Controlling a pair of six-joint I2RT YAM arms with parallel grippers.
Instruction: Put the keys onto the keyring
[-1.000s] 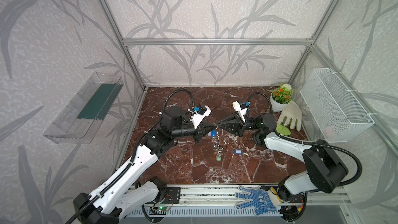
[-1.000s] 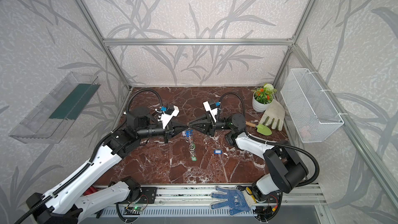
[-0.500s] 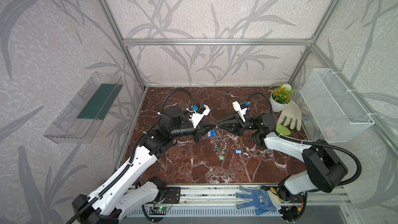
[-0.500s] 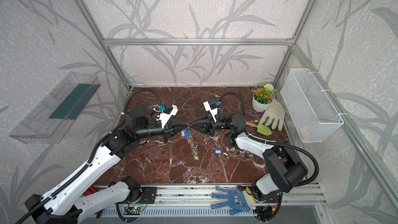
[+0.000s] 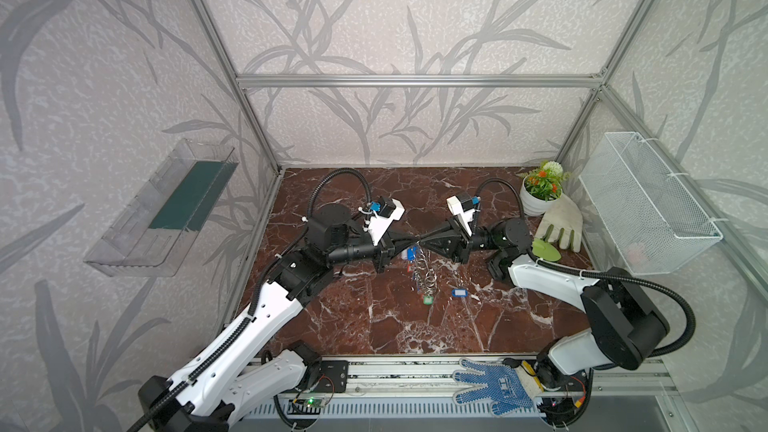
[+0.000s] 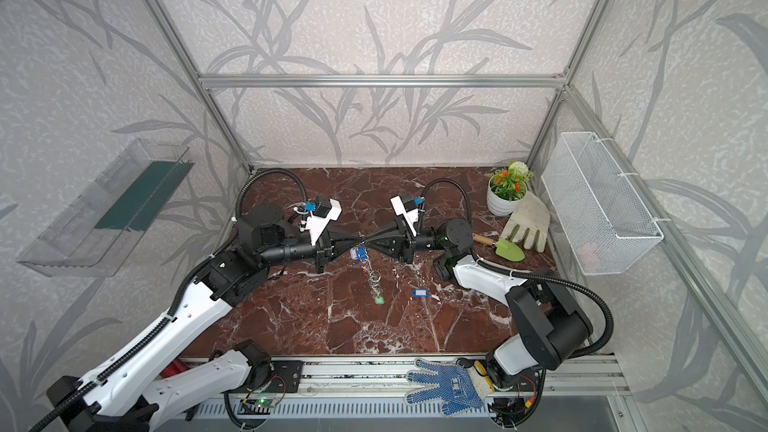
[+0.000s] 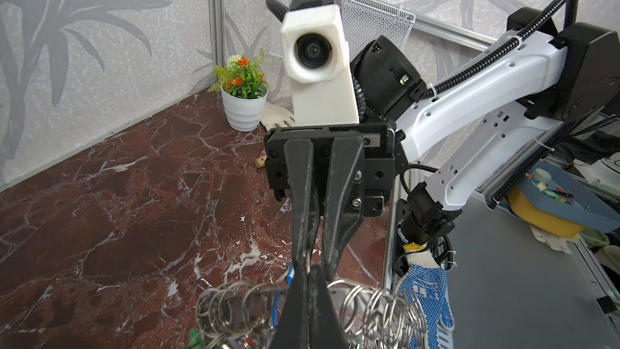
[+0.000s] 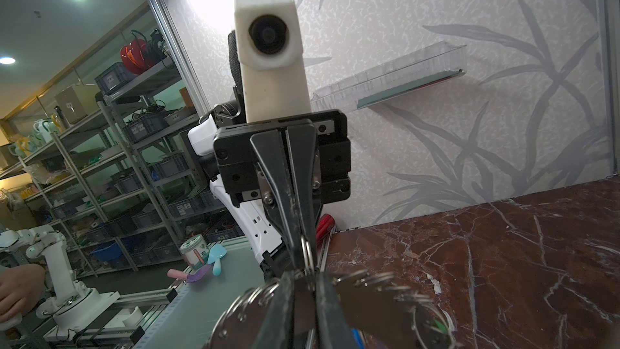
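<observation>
Both grippers meet tip to tip above the middle of the marble table (image 5: 374, 326). The keyring (image 8: 375, 300), a flat grey disc with wire split rings round its rim, hangs between them (image 5: 423, 274). My right gripper (image 8: 303, 275) is slightly open at the disc's rim. My left gripper (image 7: 307, 271) is shut on one split ring (image 8: 305, 248) at that rim. Several keys hang from the keyring, with blue, red and green tags among them. Another blue-tagged key (image 5: 459, 292) lies loose on the table, to the right of the green tag.
At the back right stand a potted plant (image 5: 540, 195), a white glove (image 5: 559, 224) and a green trowel (image 5: 546, 249). A wire basket (image 5: 644, 205) hangs on the right wall, a clear shelf (image 5: 166, 209) on the left. A blue-dotted glove (image 5: 492, 386) lies on the front rail.
The grippers stay tip to tip with the keyring between them. The left wrist has shifted slightly and the hanging keys have swung a little.
</observation>
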